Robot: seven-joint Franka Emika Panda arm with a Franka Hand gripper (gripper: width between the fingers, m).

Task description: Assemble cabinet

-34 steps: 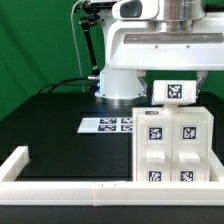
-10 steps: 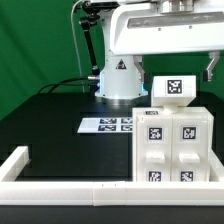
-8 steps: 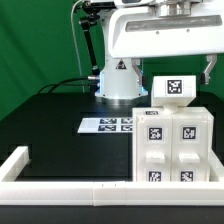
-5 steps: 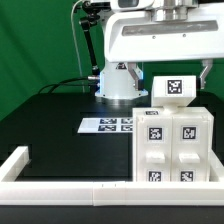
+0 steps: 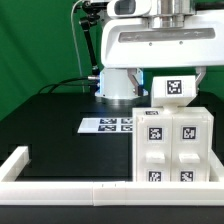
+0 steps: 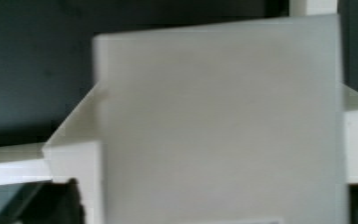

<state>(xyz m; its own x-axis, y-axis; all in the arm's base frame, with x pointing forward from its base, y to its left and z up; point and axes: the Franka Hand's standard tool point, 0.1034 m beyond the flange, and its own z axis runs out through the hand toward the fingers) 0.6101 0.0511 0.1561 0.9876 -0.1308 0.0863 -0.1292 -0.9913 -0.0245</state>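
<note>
The white cabinet (image 5: 172, 148) stands at the exterior view's right front, with square tags on its front boxes. A smaller white tagged box part (image 5: 174, 91) sits on its top. My gripper (image 5: 177, 74) hangs just above that top part, with a dark finger showing on either side of it. The jaws stand wide apart and hold nothing. In the wrist view the blurred white top part (image 6: 211, 120) fills most of the picture and lies between the jaws. Dark slivers show at both lower edges.
The marker board (image 5: 107, 124) lies flat on the black table behind the cabinet. A low white border frame (image 5: 60, 185) runs along the front and the exterior view's left. The arm's base (image 5: 118, 85) stands at the back.
The hand rose off the top box part, which stayed on the cabinet. Over the last second it has come down a little again.
</note>
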